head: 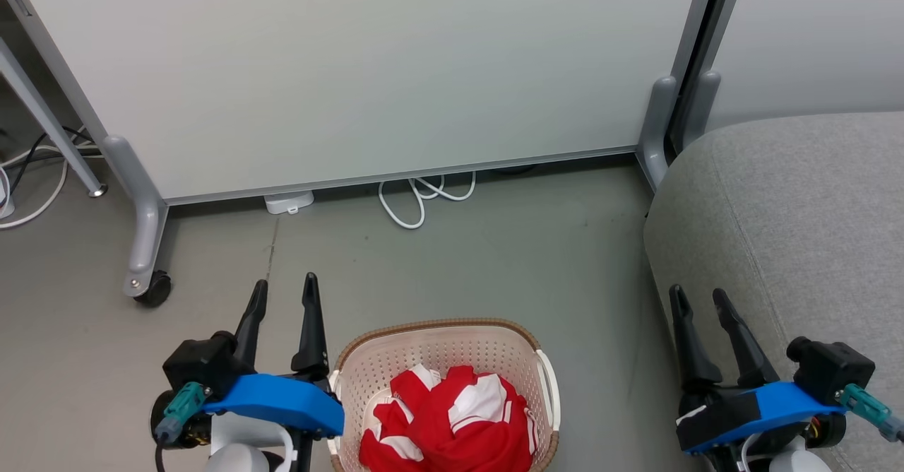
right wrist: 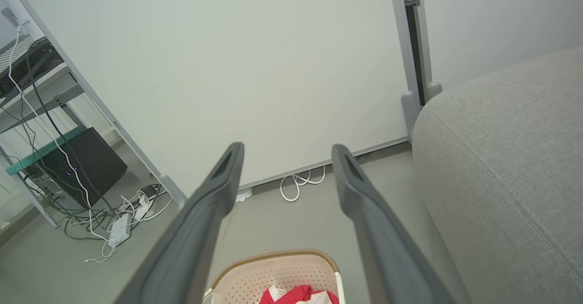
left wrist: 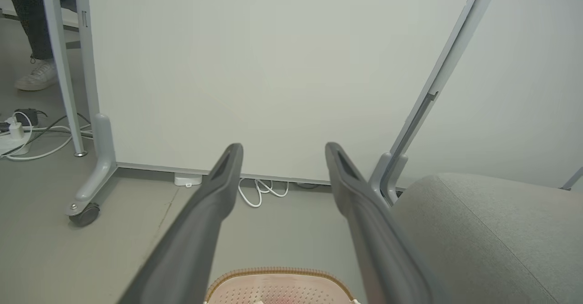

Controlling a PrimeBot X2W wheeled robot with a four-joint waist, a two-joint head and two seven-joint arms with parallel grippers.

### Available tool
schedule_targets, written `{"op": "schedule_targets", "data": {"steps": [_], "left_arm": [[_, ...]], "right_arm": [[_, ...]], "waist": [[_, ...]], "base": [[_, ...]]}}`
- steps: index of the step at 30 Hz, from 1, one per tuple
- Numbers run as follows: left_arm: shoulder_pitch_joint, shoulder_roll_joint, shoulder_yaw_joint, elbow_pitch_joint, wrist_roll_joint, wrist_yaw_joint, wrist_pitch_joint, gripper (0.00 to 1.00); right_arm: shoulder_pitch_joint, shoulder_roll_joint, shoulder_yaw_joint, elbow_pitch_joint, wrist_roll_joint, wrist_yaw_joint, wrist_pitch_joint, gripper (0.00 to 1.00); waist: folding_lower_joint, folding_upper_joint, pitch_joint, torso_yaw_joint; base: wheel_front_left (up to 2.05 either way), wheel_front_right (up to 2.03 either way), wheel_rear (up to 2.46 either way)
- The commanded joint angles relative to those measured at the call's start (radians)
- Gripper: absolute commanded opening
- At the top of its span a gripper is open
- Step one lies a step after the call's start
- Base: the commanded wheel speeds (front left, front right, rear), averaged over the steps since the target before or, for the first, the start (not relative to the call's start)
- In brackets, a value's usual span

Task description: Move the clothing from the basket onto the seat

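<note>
- clothing (head: 448, 419): bunched red/white heap inside the basket (head: 438, 327), on the floor at near centre, between the two arms. It sits below the rim and mostly in the near half.
- seat (head: 791, 232): grey cushion on the right, bare, with a strip of floor between it and the basket.
- left gripper (head: 284, 285): fingers spread apart, nothing between them. It hangs just left of the basket's left handle, pointing at the far white panel (head: 367, 69).
- right gripper (head: 698, 294): also spread and empty, over the near-left edge of the seat.
- Handling, my read: thin soft fabric, light and fully limp, not fragile. It won't keep its shape and will unroll and hang long once lifted.
- Where to grip: top of the heap, on the thick red fold near the middle, taking several layers at once. A single edge or the striped trim would likely slip, or lift just one layer.
- Risk: a trailing end could catch on the rim and drag the light basket along, so lift high before swinging right.
- Not started; no contact yet.
</note>
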Motion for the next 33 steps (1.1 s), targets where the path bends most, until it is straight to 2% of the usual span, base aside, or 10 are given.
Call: {"op": "schedule_targets", "data": {"steps": [1,10,33], "left_arm": [[-0.021,0.004,-0.005,-0.003,0.02,-0.008,-0.007,1.0],[-0.019,0.004,-0.019,0.01,0.092,-0.019,-0.028,1.0],[-0.025,0.003,-0.055,0.063,0.258,-0.001,-0.073,1.0]], "right_arm": [[0.003,-0.007,0.003,-0.004,-0.02,0.002,-0.008,1.0],[0.008,-0.008,0.011,-0.002,-0.104,0.002,-0.029,1.0],[0.017,-0.008,0.02,0.029,-0.3,0.002,-0.074,1.0]], "waist": [[0.0,0.0,0.0,0.0],[0.0,0.0,0.002,0.005],[0.0,0.0,0.0,0.006]], "base": [[0.0,0.0,0.0],[0.0,0.0,0.0],[0.0,0.0,0.0]]}}
